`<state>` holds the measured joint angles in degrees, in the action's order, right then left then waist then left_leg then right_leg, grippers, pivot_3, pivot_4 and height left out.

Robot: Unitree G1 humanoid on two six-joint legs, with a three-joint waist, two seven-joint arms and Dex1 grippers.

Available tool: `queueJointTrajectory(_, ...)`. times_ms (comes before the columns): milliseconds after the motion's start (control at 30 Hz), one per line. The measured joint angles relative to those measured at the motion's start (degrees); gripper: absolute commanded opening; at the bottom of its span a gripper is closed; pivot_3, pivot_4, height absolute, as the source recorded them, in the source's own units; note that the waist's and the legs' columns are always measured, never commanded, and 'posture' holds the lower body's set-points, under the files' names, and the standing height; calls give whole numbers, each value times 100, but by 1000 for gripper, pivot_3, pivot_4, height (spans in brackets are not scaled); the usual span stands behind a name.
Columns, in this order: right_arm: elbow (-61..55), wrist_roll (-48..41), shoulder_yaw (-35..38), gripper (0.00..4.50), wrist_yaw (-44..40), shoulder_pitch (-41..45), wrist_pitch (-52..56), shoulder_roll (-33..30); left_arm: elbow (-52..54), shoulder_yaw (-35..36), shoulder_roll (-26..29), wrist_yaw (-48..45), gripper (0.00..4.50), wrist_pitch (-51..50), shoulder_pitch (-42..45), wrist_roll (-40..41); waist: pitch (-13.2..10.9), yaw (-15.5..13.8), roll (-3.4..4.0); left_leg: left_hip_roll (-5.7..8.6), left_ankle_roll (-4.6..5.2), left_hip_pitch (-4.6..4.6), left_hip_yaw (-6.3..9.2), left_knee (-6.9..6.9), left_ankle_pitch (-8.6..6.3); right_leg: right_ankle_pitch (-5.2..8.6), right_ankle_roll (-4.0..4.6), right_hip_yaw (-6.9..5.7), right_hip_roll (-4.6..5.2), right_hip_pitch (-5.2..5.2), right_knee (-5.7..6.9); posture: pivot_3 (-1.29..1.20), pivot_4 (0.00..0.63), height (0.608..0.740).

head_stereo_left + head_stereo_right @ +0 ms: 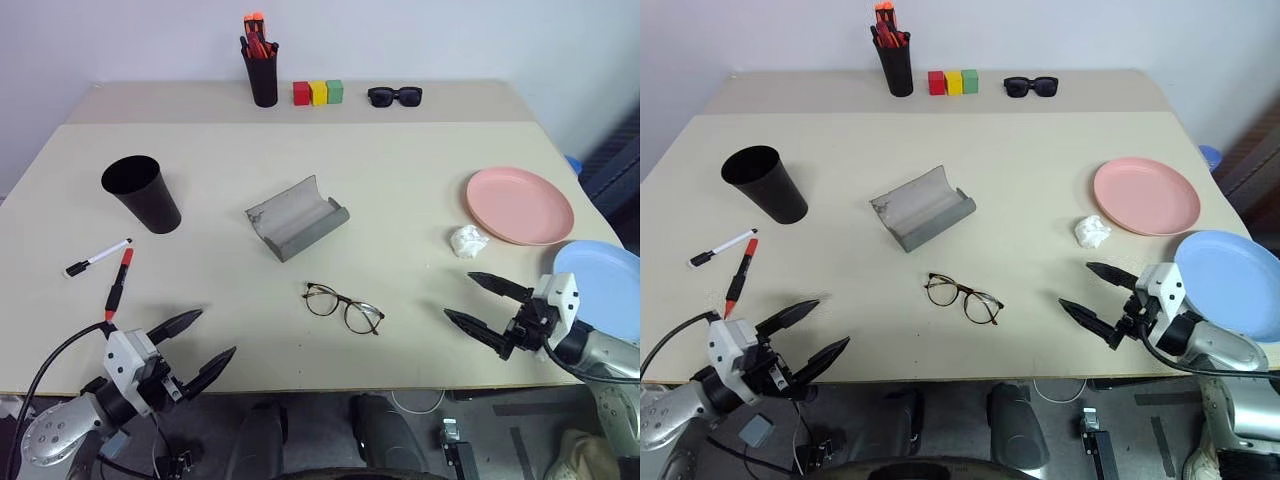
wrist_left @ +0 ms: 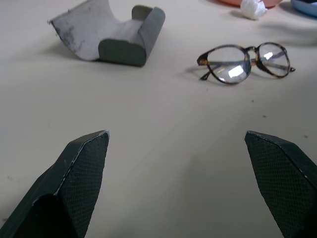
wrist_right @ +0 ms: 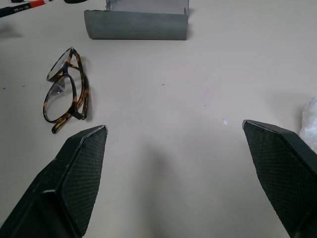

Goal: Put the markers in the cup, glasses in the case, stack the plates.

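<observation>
The glasses [image 1: 343, 307] lie folded at the table's front centre, with the open grey case [image 1: 296, 217] just behind them. At the left stands the black cup [image 1: 143, 193]; in front of it lie a white marker [image 1: 97, 258] and a red-capped black marker [image 1: 118, 285]. The pink plate [image 1: 519, 205] and the blue plate [image 1: 603, 287] sit apart at the right. My left gripper [image 1: 205, 348] hangs open at the front left edge, empty. Beside the blue plate my right gripper [image 1: 482, 305] is open and empty, pointing toward the glasses [image 3: 66, 90].
At the back edge stand a black pen holder [image 1: 262, 68] with red-orange pens, three coloured blocks [image 1: 318, 93] and black sunglasses [image 1: 394, 96]. A crumpled white scrap [image 1: 467, 241] lies in front of the pink plate.
</observation>
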<state>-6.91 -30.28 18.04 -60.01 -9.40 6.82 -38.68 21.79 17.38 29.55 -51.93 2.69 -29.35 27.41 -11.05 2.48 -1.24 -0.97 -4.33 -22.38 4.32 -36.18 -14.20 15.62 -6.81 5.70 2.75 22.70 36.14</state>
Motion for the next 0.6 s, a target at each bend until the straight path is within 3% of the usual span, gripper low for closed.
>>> queueJointTrajectory(167,111,73,-257,4464,38,596,-116,173,241,101,-76,690,4500,-482,626,226,1,-6,2,0,1,5,4,-6,1,-2,-2,-1,-5,-4,10,0,150,740)
queueJointTrajectory(400,144,213,-1174,4464,-365,1648,-413,428,808,-10,-338,2306,4500,-1580,1790,226,1,9,3,0,1,7,8,-3,1,-16,-29,-1,-7,-5,13,0,150,740)
queueJointTrajectory(600,567,317,-1631,4464,-661,2355,-613,709,1079,-116,-419,3203,4500,-2513,1838,28,0,5,3,0,1,7,12,-3,1,-17,-29,-3,-7,-4,17,0,150,740)
